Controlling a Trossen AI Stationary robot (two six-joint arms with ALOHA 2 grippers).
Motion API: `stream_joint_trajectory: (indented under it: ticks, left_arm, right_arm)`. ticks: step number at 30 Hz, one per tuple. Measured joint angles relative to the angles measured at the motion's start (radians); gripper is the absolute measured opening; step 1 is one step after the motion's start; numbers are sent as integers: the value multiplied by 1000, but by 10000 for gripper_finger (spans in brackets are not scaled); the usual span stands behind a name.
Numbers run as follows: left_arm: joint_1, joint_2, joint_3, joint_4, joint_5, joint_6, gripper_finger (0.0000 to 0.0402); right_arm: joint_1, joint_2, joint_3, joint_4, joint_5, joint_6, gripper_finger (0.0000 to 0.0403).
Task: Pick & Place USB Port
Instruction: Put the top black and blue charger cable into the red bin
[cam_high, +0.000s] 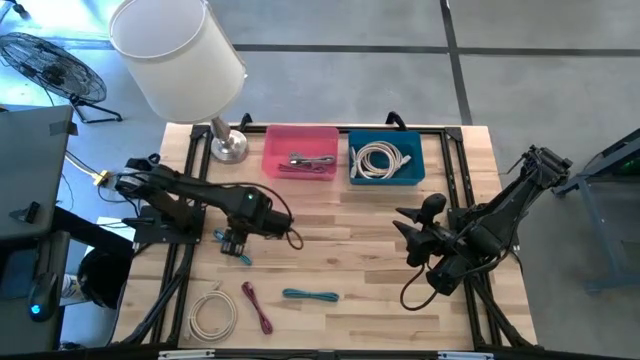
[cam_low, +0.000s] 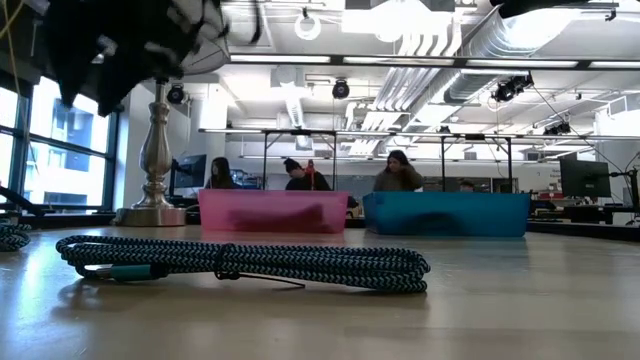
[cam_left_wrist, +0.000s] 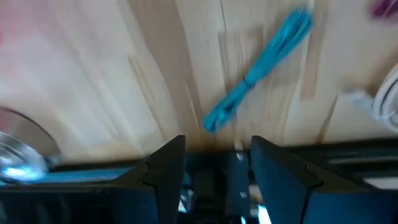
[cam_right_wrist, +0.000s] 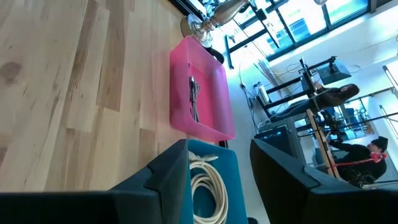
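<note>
1. Nearest the front edge of the light wooden table (cam_high: 330, 250) lie three bundled cables: a white coiled cable (cam_high: 212, 312) at the left, a dark red braided cable (cam_high: 257, 306) beside it, and a teal braided USB cable (cam_high: 310, 295) in the middle. In the low view the teal braided USB cable (cam_low: 240, 262) lies across the picture, with its long axis along the front edge.
2. A little farther, the left gripper (cam_high: 233, 243) hangs over the table with its two dark fingers (cam_left_wrist: 163, 168) apart and nothing between them. In its wrist view a short teal cable bundle (cam_left_wrist: 258, 71) lies just ahead of the fingers, its long axis slanted to the line of the gap. I judge this is the thing to pick, so the wrist should turn before closing.
3. The left arm is clearly nearer to the cables. The right gripper (cam_high: 412, 225) waits well apart at the right side, released and empty.
4. Around the teal bundle the wood is bare, so there is room to descend; the white coiled cable and the dark red braided cable are near but not touching it.
5. Farthest, at the back edge, stand a pink plastic bin (cam_high: 300, 152) already holding dark cables and a blue plastic bin (cam_high: 386, 158) holding a white cable. A lamp with a white shade (cam_high: 178, 52) stands left of the pink bin and could hinder a high carry.
</note>
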Motion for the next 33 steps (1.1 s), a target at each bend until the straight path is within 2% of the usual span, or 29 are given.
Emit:
stream_joint_trajectory:
  ticks: [6,11,14,27,33]
  left_arm:
    - [-9,1,-145,68,60,6,175]
    - [-53,1,-197,218,140,138,154]
    - [-78,1,-205,236,143,147,139]
    - [-89,1,-226,353,149,52,127]
    - [-89,1,-327,395,248,-65,127]
  right_arm:
    - [0,0,0,0,0,7,163]
    - [0,0,0,0,0,7,162]
    - [0,0,0,0,0,7,163]
    - [0,0,0,10,-22,10,160]
    - [0,0,0,10,-48,15,159]
